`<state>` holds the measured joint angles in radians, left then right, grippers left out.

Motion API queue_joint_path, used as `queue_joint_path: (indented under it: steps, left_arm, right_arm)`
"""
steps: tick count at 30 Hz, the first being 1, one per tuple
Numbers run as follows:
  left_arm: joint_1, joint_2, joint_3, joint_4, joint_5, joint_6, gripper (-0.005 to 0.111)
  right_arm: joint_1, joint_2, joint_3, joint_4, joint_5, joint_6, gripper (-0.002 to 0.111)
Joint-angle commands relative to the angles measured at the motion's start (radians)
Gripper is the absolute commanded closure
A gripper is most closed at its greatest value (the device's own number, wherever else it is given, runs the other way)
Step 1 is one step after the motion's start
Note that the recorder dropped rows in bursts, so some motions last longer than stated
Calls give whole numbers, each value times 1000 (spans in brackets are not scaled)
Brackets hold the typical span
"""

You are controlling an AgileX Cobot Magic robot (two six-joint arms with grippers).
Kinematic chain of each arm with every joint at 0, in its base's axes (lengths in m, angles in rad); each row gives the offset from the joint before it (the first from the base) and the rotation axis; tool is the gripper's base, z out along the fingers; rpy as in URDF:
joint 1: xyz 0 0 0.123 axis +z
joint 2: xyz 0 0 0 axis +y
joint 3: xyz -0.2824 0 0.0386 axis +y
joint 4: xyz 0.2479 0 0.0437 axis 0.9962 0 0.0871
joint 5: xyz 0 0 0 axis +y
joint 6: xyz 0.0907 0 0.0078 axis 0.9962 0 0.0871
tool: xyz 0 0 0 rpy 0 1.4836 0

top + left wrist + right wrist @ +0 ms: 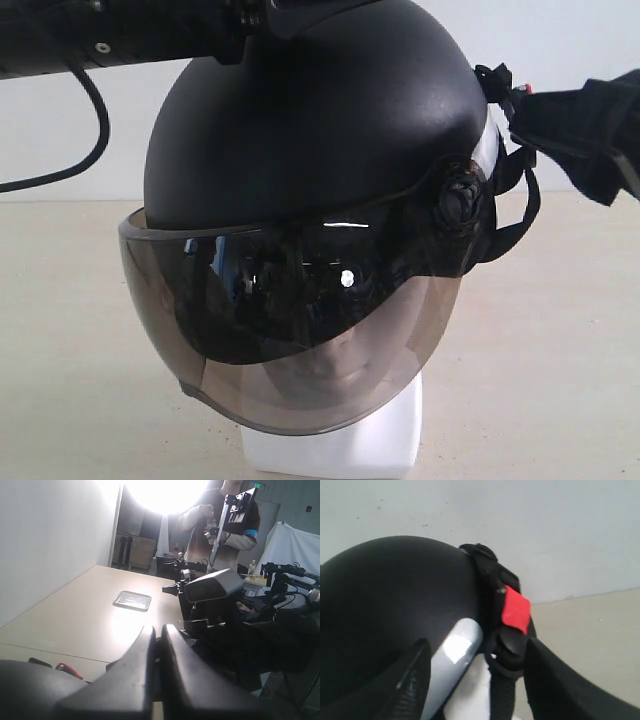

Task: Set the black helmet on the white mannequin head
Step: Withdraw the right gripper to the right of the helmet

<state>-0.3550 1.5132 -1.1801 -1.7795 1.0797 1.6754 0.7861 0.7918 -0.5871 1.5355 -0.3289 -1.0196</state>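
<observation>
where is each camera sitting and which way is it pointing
Exterior view: in front of the white mannequin head, near face height, facing the black helmet visor-on; the left arm crosses the top, the right arm enters from the right.
Left wrist view: on the left arm, looking past the shut left gripper across a table towards a person.
Right wrist view: on the right arm, close to the helmet, facing its shell and strap between the open right gripper fingers.
Shared: exterior and right wrist views both show the helmet.
</observation>
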Motion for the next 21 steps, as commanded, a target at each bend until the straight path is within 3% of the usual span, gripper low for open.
queue_joint_path:
  steps: [1, 4, 21]
  left_arm:
    - [-15, 48, 31, 123, -37, -64, 102]
    - [-15, 48, 31, 124, -37, -68, 102]
    - [-15, 48, 31, 124, -43, -68, 102]
  right_arm:
    - [1, -4, -51, 124, 41, -205, 54]
    - [1, -4, -66, 209, -5, -417, 54]
    - [1, -264, -159, 209, -117, -596, 55]
